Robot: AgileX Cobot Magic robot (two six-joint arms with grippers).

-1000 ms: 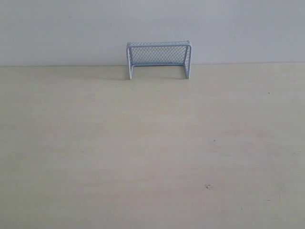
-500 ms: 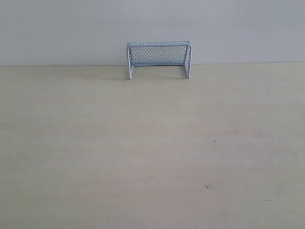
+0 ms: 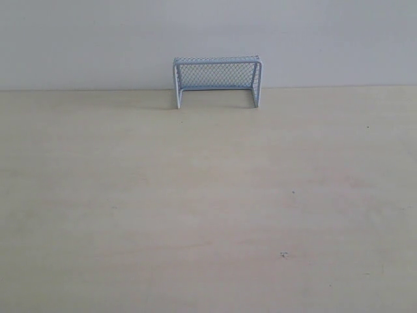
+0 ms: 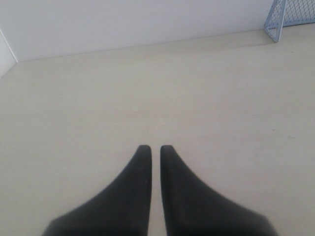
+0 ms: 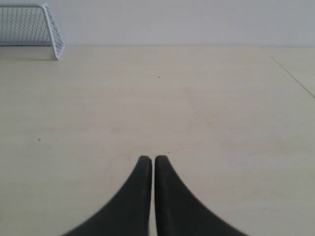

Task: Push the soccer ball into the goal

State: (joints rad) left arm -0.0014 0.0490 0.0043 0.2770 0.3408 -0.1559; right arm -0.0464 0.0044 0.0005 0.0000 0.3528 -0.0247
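The pale blue-grey goal (image 3: pixel 217 79) stands upright at the far edge of the table against the wall, its mouth facing the near side. A corner of the goal (image 4: pixel 290 17) shows in the left wrist view, and the goal (image 5: pixel 32 27) also appears in the right wrist view. The soccer ball is in none of the views. My left gripper (image 4: pixel 155 147) is shut with only a thin slit between its black fingers, over bare table. My right gripper (image 5: pixel 149 158) is shut too, holding nothing. Neither gripper shows in the exterior view.
The pale wooden table (image 3: pixel 208 195) runs back to a white wall (image 3: pixel 326 39). Small dark specks mark the surface (image 3: pixel 283 254). A table edge line (image 5: pixel 295 78) shows in the right wrist view.
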